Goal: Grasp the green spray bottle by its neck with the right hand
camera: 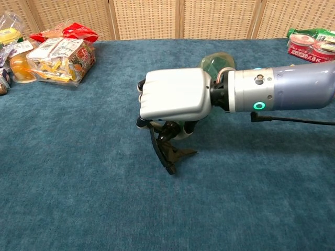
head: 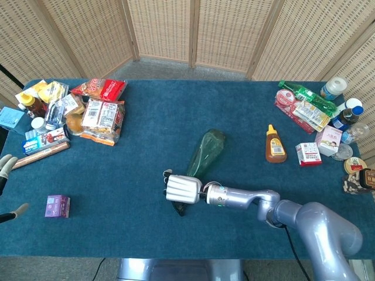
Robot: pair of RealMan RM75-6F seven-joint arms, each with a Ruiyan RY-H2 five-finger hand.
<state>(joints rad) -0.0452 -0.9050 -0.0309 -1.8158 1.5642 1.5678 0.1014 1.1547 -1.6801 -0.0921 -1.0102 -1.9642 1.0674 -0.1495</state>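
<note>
The right hand (camera: 175, 101) is near the front of the table (head: 140, 152), its fingers curled around the neck of the green spray bottle (head: 204, 153). The bottle lies on its side and points back-right, with its black trigger head (camera: 170, 149) under the hand. The left hand (head: 7, 165) shows only at the far left edge; I cannot tell its state.

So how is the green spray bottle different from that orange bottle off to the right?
The green spray bottle lies on its side near the table's middle, its neck gripped by the right hand; the orange bottle sits apart, untouched. The green one is see-through and ends in a black trigger head; the orange one is opaque, with a yellow pointed cap. The green one looks longer. Both rest on the blue cloth.
</note>
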